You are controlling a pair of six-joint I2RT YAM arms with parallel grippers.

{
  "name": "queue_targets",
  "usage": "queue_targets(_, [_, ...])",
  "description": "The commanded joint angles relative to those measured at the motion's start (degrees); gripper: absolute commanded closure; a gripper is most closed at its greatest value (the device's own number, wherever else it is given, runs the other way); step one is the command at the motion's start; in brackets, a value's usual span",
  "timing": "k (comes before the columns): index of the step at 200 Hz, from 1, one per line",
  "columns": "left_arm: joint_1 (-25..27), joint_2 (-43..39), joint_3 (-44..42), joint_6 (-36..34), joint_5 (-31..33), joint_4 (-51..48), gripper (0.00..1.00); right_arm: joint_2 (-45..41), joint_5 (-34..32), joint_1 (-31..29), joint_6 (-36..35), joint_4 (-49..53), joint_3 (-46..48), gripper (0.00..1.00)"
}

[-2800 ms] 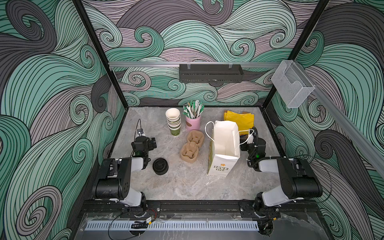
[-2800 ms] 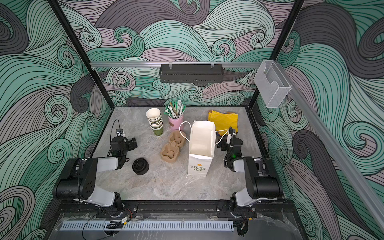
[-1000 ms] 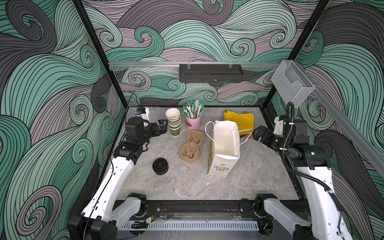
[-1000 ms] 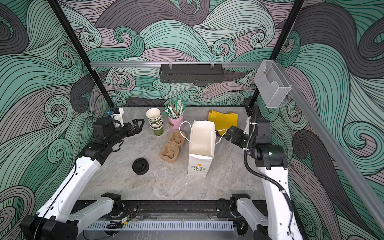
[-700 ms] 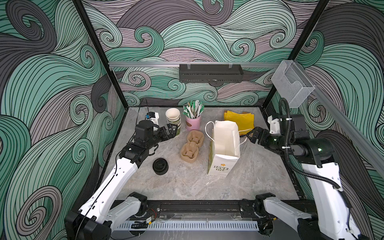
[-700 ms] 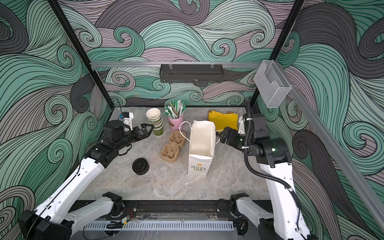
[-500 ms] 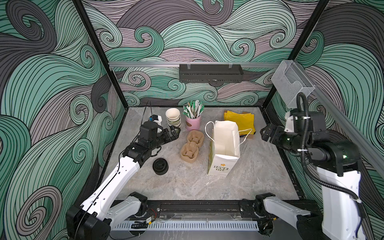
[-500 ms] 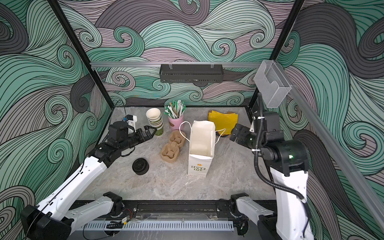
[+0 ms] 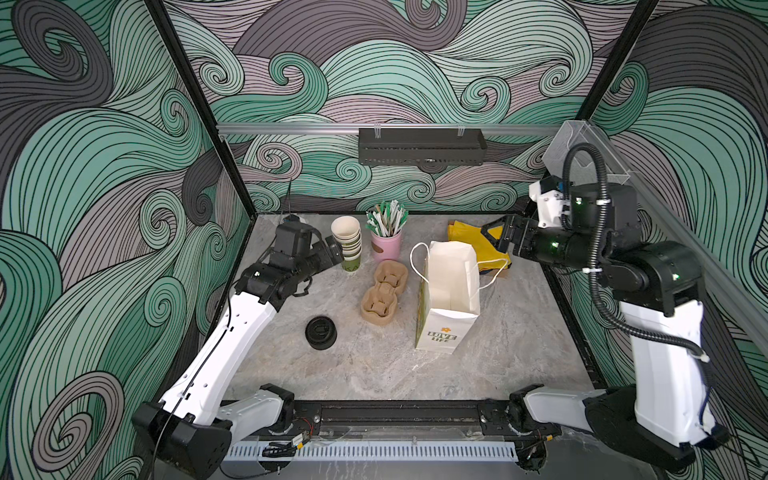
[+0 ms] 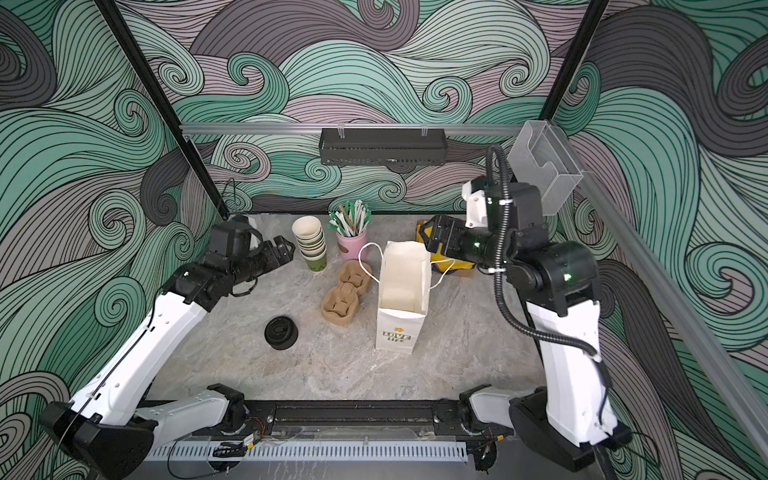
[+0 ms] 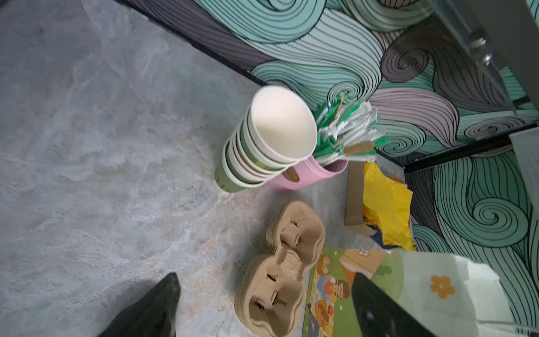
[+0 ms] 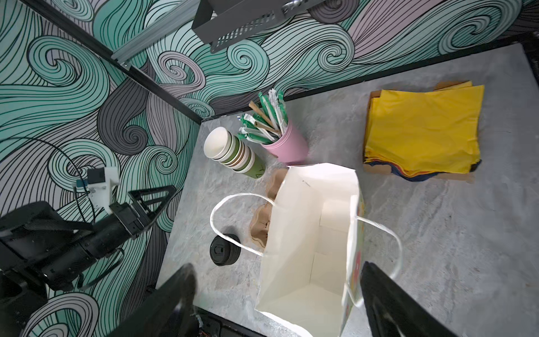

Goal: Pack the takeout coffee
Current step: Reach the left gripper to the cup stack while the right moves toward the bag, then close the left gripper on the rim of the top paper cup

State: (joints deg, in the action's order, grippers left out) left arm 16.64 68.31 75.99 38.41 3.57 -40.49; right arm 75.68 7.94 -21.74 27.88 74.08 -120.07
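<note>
While both arms reach toward the back of the worktop (image 9: 374, 374), neither holds anything. From its base the left arm slopes up and forward in a long line, bends at the elbow, and runs its wrist almost level. The left pincer (image 10: 291, 250) points at the stack of olive-green cups (image 10: 309, 243). Its jaws are spread wide, and the left wrist view shows the two dark fingertips (image 11: 163, 297) far apart with the brown carriers and the edge of the paper bag showing between them. The cups stand nested and upright just ahead of the tips, not touching them. A pink cup of straws (image 9: 386, 245) stands just beyond the stack. The black lids (image 9: 320, 332) sit well back from this pincer, toward the arm's base, apart from the cups.

The right arm rises nearly upright, folds at the elbow, and sends its forearm level toward the middle. The right pincer (image 9: 492, 236) hangs over the yellow napkins (image 12: 423, 131), jaws also spread and empty. Just ahead of it and lower stands the white paper bag (image 9: 451, 291), mouth open. The brown carriers (image 9: 382, 297) lie on the bag's far side from this pincer.
</note>
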Motion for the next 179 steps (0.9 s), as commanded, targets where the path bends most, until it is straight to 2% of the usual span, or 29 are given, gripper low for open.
queue_targets(1, [-5.04,6.95,8.76,-3.39,-2.99,-9.33,0.10,0.14,-1.31,-1.49,0.73,-4.00,2.04,0.12])
queue_targets(23, [-6.79,16.99,18.73,-7.15,-5.59,-12.90,0.16,-0.41,-4.13,-1.99,0.72,-5.75,5.44,0.12])
queue_targets(51, [-7.19,28.52,31.35,-12.34,-6.84,-18.21,0.29,-2.40,-6.07,-2.09,1.21,-8.51,10.05,0.12])
queue_targets(73, [-7.31,35.67,39.69,-15.06,-8.03,-21.15,0.33,-4.39,-7.69,-2.07,1.69,-9.80,13.00,0.12])
queue_targets(85, [-7.27,38.66,42.88,-16.24,-8.01,-22.24,0.41,-5.34,-8.88,-2.08,1.96,-9.97,14.29,0.12])
queue_targets(99, [-7.24,40.74,44.35,-16.77,-6.76,-22.57,0.49,-6.31,-9.95,-2.11,2.09,-9.98,15.49,0.12])
queue_targets(179, [-6.80,46.35,46.80,-17.48,-8.77,-21.97,0.72,-8.72,-12.38,-2.08,2.14,-10.33,18.72,0.11])
